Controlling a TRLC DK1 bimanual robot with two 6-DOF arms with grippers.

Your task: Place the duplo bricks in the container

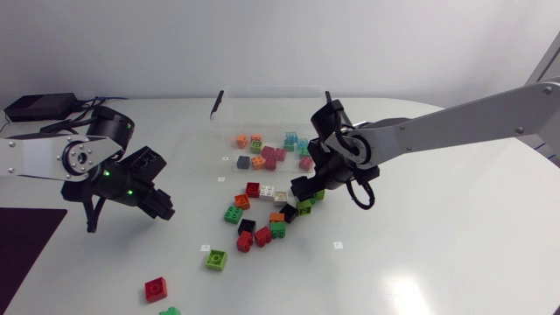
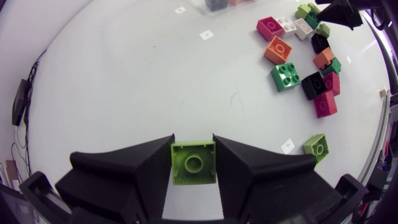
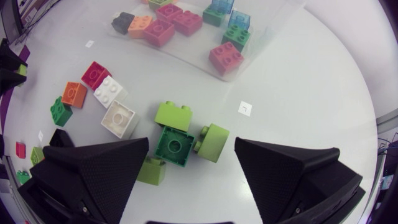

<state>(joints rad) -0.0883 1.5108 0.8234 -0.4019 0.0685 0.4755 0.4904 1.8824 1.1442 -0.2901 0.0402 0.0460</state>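
The left gripper (image 2: 193, 144) is clamped on a lime-green square plastic duplo brick (image 2: 193, 163). Both broad black fingers press its opposite side walls, with its hollow underside turned to the wrist camera. That squared grip on flat walls looks meant to stop the brick twisting on the way over. It sits well apart from the clear plastic container (image 1: 262, 88), off to the left arm's side of it, so the carry across is not yet made.

The right gripper (image 3: 191, 144) has its jaws spread wide with nothing in them. It hangs just outside the container's near wall (image 3: 261, 46), over a tight knot of green pieces. A dark green square brick (image 3: 173, 146) lies under the gap, its hollow side up. A lime-green two-stud brick (image 3: 174, 115) touches it on the container side, and a lime-green brick tipped on its side (image 3: 214, 142) lies against it on the other. The wide opening seems chosen to straddle this cluster, though the crowding may make it hard to take one piece cleanly.

Inside the container lie the bricks already delivered, among them a red four-stud brick (image 3: 225, 57) close to that near wall. Beside the green knot, toward the left arm, a loose scatter waits on the white table (image 1: 420, 262), including a white studded brick (image 3: 112, 90) and an orange brick (image 3: 73, 93). By my estimate the job is roughly half done.
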